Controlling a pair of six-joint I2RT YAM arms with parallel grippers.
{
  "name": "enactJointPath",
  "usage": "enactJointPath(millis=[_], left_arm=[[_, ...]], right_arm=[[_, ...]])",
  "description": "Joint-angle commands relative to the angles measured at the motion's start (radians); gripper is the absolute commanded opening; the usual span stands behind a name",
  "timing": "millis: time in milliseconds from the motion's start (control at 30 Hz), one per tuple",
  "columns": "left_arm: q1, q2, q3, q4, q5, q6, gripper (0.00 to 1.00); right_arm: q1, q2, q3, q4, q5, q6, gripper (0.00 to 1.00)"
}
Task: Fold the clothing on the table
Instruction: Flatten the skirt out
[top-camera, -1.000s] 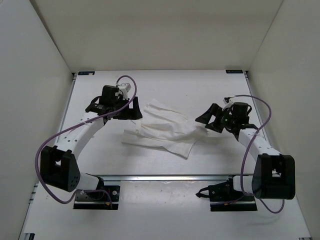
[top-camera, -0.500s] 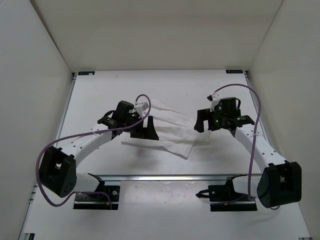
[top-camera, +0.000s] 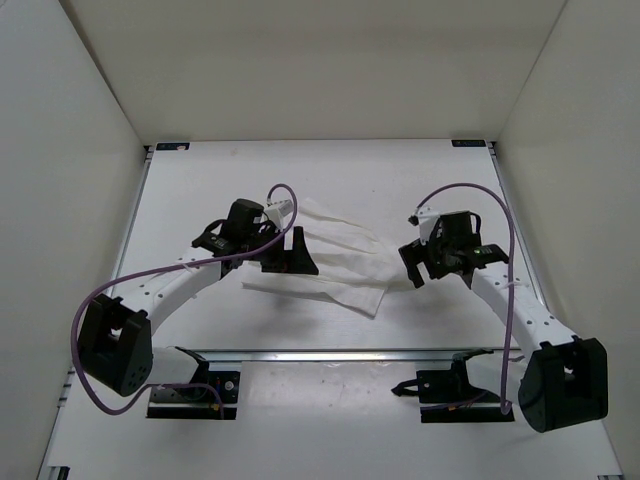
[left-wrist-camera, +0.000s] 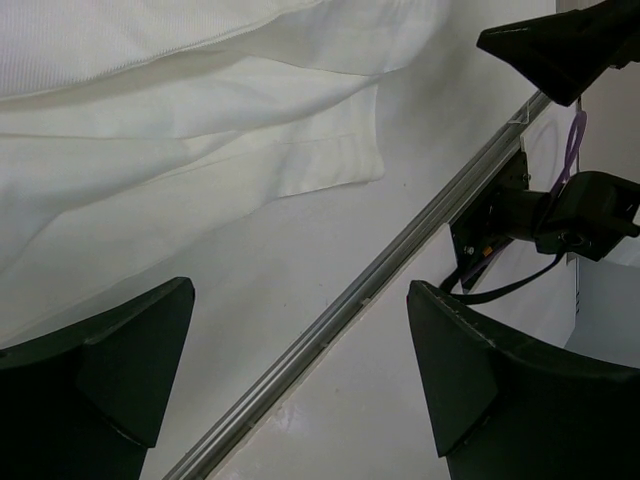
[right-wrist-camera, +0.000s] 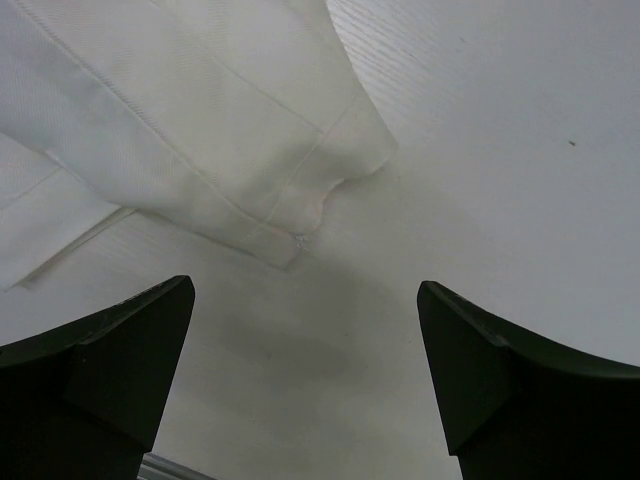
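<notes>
Both sets of jaws stand wide apart, holding nothing. The clothing (top-camera: 340, 265) lies wrinkled on the table (top-camera: 400, 180); the left gripper (top-camera: 288, 258) hangs at its left edge, and the right gripper (top-camera: 413, 268) faces its right cuff, apart.

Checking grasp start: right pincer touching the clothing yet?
Apart. Right wrist view: right pincer open, bare table showing between both fingers and the clothing hem.

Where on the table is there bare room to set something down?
Bare: the far table strip between the clothing and back wall, and the near strip between clothing and front rail. Crowded: the middle, where the left pincer and right pincer hang at the clothing's ends.
</notes>
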Motion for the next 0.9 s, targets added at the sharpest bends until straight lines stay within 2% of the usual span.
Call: enactJointPath(millis=[0,67,133,400,567,667,867], left_arm=[[0.003,-0.023,0.013,0.017,0.023,-0.006,0.98],[0.004,-0.022,0.008,0.020,0.018,-0.009,0.99],[0.006,-0.025,0.005,0.022,0.015,-0.009,0.98],[0.017,-0.028,-0.010,0.025,0.023,-0.015,0.98],[0.018,-0.022,-0.019,0.036,0.027,-0.029,0.99],[0.020,-0.002,-0.010,0.030,0.032,-0.028,0.98],[0.024,0.024,0.010,0.030,0.038,-0.017,0.99]], right_arm=[[0.028,0.030,0.006,0.064,-0.058,-0.057,0.91],[0.054,0.041,-0.025,0.081,-0.032,-0.054,0.93],[0.073,0.061,-0.046,0.133,0.003,-0.057,0.99],[0.053,0.114,-0.074,0.241,0.062,-0.098,0.96],[0.015,0.143,-0.059,0.305,0.007,-0.105,0.84],[0.005,0.182,-0.051,0.314,-0.047,-0.089,0.68],[-0.019,0.233,-0.039,0.348,-0.150,-0.054,0.49]])
